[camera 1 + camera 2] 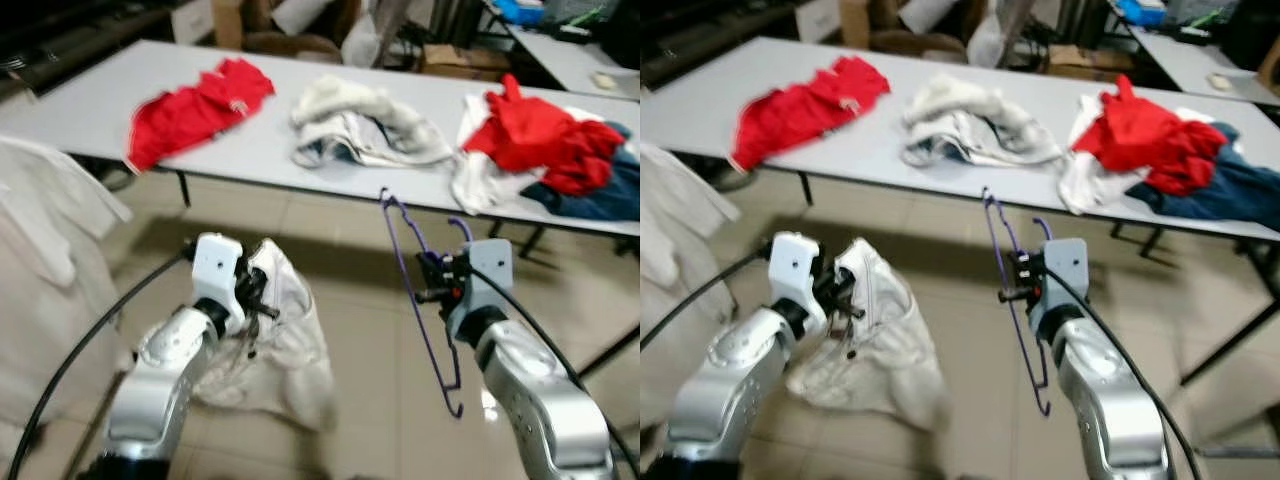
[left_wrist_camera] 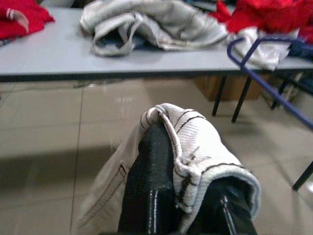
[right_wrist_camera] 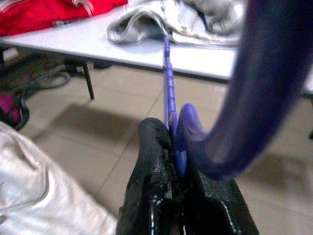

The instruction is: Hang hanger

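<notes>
Nearest the robot, the right gripper [image 1: 432, 278] is clamped on the purple hanger [image 1: 425, 310], its black fingers [image 3: 155, 161] pinching the thin wire close to where the hook curves away. The hanger is held in the air in front of the robot's right side, above the tiled floor [image 1: 350, 330]; it hangs tilted, one end reaching up toward the table edge and the other trailing down past the wrist. The left gripper [image 1: 250, 293] is closed on a fold of a white garment [image 1: 285, 350], whose ribbed, dark-striped edge is draped over its fingers [image 2: 151, 161] while the rest sags toward the floor.

To do the step well, it seems best to keep the pinch firm near the hook (a thin wire can pivot easily in the fingers) and turn the wrist so the hook leads, with the limp cloth held apart from the wire.

Farther off stands a long grey table [image 1: 100, 100] carrying a red garment [image 1: 195, 105], a white and grey heap [image 1: 365, 125] and a red, white and blue pile [image 1: 550, 150]. No rail can be made out; the table edge lies just past the hanger's upper end and could catch it. Pale cloth [image 1: 40, 270] hangs at the robot's left.
</notes>
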Tool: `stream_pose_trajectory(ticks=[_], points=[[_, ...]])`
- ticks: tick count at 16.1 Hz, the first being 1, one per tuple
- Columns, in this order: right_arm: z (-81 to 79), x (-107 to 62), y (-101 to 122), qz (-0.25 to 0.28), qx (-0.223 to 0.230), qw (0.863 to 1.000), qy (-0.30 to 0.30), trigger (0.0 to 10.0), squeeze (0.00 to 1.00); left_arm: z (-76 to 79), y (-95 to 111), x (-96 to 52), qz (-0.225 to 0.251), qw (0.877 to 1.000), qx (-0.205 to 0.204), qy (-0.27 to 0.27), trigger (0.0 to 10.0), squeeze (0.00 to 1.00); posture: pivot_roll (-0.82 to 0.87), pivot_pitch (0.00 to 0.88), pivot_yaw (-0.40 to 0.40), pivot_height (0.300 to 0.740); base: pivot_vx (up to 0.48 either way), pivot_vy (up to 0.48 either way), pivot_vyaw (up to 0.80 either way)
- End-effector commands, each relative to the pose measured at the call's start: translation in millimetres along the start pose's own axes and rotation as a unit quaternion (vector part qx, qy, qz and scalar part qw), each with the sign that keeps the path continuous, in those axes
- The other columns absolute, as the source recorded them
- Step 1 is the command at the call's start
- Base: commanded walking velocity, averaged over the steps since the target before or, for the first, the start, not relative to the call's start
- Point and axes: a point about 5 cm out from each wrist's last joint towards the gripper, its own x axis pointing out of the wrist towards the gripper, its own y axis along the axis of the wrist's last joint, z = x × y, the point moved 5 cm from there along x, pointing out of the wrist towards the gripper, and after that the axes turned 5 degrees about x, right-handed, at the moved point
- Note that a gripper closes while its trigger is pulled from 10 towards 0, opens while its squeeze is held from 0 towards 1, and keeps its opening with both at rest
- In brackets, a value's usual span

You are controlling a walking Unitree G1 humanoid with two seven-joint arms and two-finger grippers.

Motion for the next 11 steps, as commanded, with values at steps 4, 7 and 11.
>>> stream_pose_trajectory(ticks=[4, 7, 11], points=[[8.3, -0.3, -3.0, 0.005, 0.034, 0.999, -0.029, 10.0, 0.0, -4.4, 21.4, 5.4, 0.032, 0.999, 0.028, -0.005, 10.0, 0.0, -0.05, 0.009, -0.018, 0.74, 0.0, -0.4, 0.0], [12.6, -1.2, -5.7, 0.005, 0.044, 0.998, -0.044, 10.0, 0.0, -6.4, 22.7, 4.1, 0.03, 0.999, 0.034, -0.009, 10.0, 0.0, -0.04, 0.02, -0.015, 0.74, 0.0, -0.401, 0.0], [11.0, -1.7, -5.0, 0.001, 0.035, 0.999, -0.037, 10.0, 0.0, -4.1, 23.6, 4.0, 0.031, 0.999, 0.03, -0.015, 10.0, 0.0, -0.04, 0.045, -0.003, 0.74, 0.0, -0.195, 0.0]])
